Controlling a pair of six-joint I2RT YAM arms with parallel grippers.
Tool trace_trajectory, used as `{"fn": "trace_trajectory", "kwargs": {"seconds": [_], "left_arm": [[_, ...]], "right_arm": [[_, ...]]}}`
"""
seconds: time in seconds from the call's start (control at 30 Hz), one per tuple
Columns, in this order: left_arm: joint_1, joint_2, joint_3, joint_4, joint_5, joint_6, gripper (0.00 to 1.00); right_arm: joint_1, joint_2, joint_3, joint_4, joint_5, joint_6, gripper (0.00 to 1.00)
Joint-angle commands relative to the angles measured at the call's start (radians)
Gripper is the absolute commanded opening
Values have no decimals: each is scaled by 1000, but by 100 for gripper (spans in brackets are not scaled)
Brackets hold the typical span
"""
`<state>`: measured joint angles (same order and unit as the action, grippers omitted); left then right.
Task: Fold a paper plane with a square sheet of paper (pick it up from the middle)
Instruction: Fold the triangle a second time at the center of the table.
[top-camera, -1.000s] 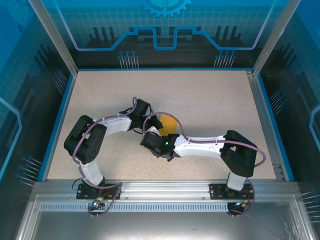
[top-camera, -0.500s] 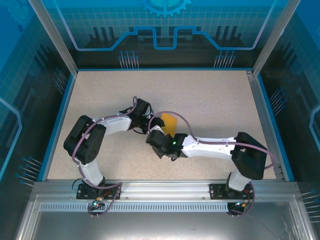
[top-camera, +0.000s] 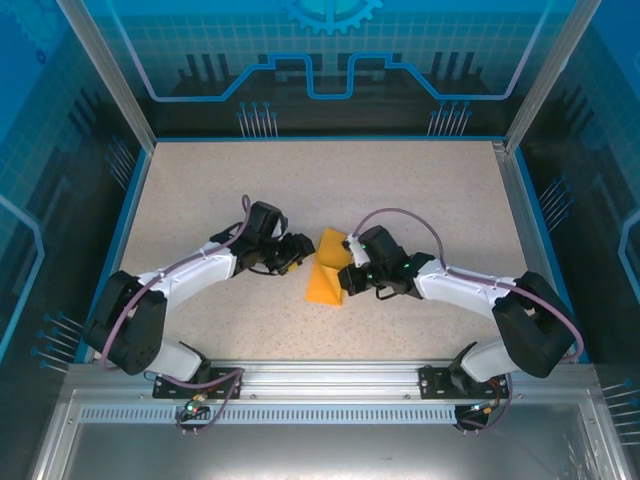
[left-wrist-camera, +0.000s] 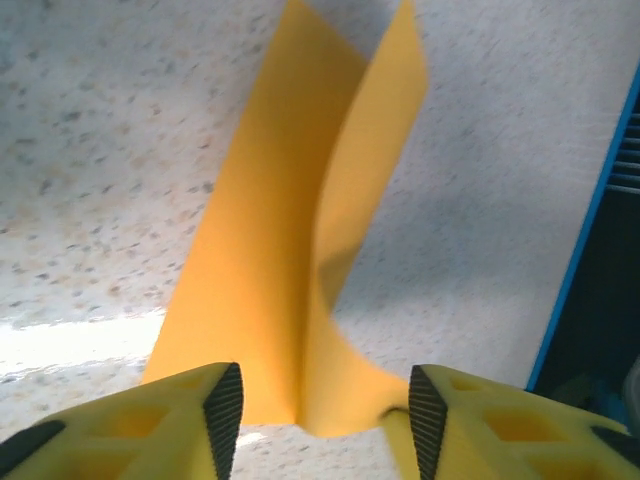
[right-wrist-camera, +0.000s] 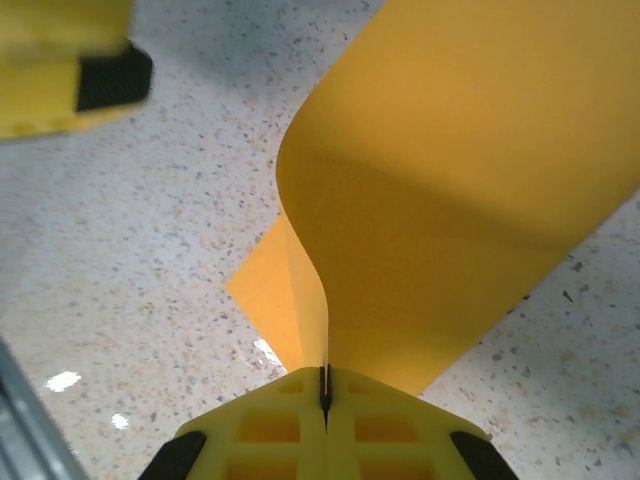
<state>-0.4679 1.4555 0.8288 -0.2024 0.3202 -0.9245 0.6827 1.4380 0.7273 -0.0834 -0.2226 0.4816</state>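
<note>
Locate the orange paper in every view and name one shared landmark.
Top external: orange paper at table centre, between left gripper and right gripper.
Left wrist: centre, from the top edge down between open fingers.
Right wrist: upper right, curling down into shut fingers.
Shared landmark: the speckled tabletop.

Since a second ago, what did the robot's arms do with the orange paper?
The right jaws closed on the square sheet of paper and now pinch its edge. The left jaws opened. Both elbows swung outward, uncovering more of the sheet. The paper stayed mid-table, between the two arms.
</note>
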Motion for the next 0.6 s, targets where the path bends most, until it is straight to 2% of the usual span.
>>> {"fn": "trace_trajectory", "kwargs": {"seconds": [0.0,0.23,0.57], "left_arm": [[-20,-15,-57,32,49,16,43],[-67,56,-85,98,86,14,26],[-126,186,-44,77,76,14,18]], "right_arm": [[-56,-3,-26,100,-210,16,5],[-122,49,-40,114,-275,27,5],[-129,80,-17,41,-228,19,6]]}}
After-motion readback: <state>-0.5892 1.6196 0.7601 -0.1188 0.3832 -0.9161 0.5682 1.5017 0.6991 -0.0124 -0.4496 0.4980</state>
